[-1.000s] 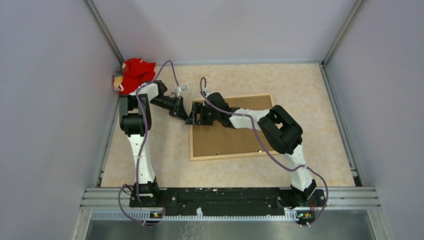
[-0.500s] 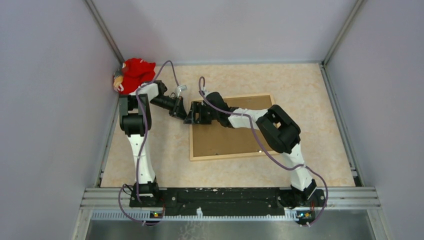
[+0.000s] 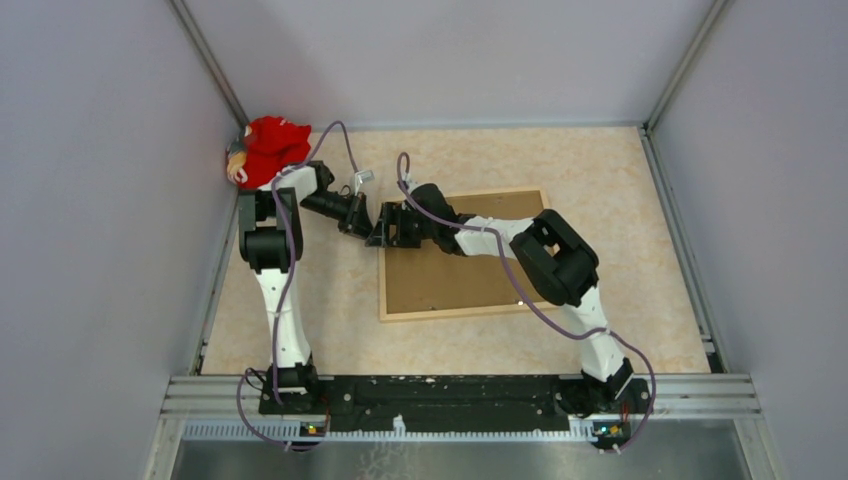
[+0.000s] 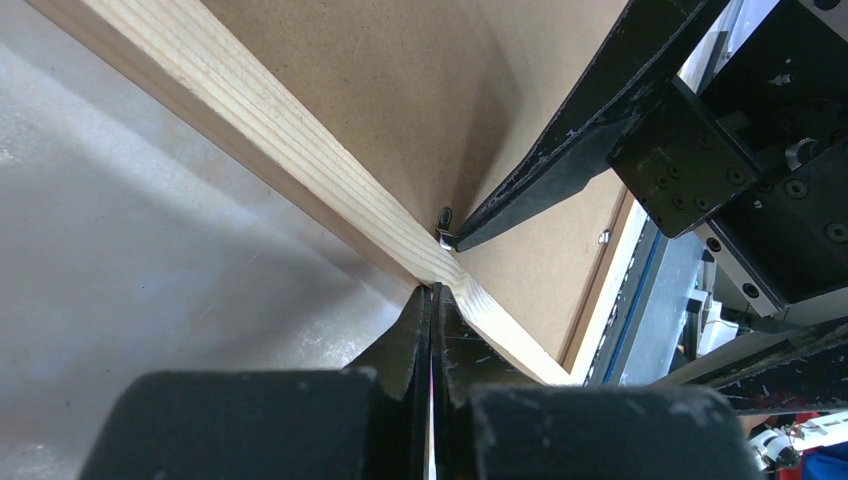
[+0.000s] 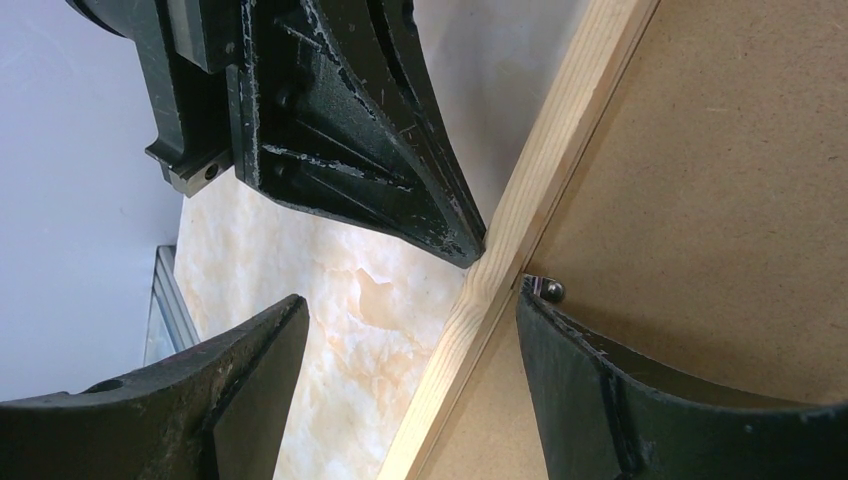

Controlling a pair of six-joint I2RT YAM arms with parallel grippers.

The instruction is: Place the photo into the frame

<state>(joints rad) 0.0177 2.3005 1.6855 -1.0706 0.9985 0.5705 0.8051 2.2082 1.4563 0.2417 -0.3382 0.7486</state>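
The frame [image 3: 462, 310] lies face down on the table, its light-wood rails around a brown backing board [image 3: 450, 275]. The photo is hidden or out of view. My left gripper [image 3: 367, 226] is shut, with its tips [image 4: 432, 290] against the outer side of the frame's left rail [image 4: 280, 150]. My right gripper [image 3: 381, 232] is open and straddles that same rail [image 5: 520, 220]. One of its fingers [image 5: 240, 390] is over the table, the other [image 5: 620, 390] is on the backing board [image 5: 720, 200] beside a small metal tab [image 5: 549, 290]. The left gripper [image 5: 340, 110] shows opposite it.
A red cloth toy [image 3: 268, 148] sits in the far left corner against the wall. Grey walls enclose the marbled table [image 3: 320, 300]. The right gripper's finger [image 4: 570, 140] shows in the left wrist view, with another metal tab [image 4: 604, 237] on the far rail.
My right gripper has crept slightly left over the frame's left rail. The left arm and the frame have not visibly moved.
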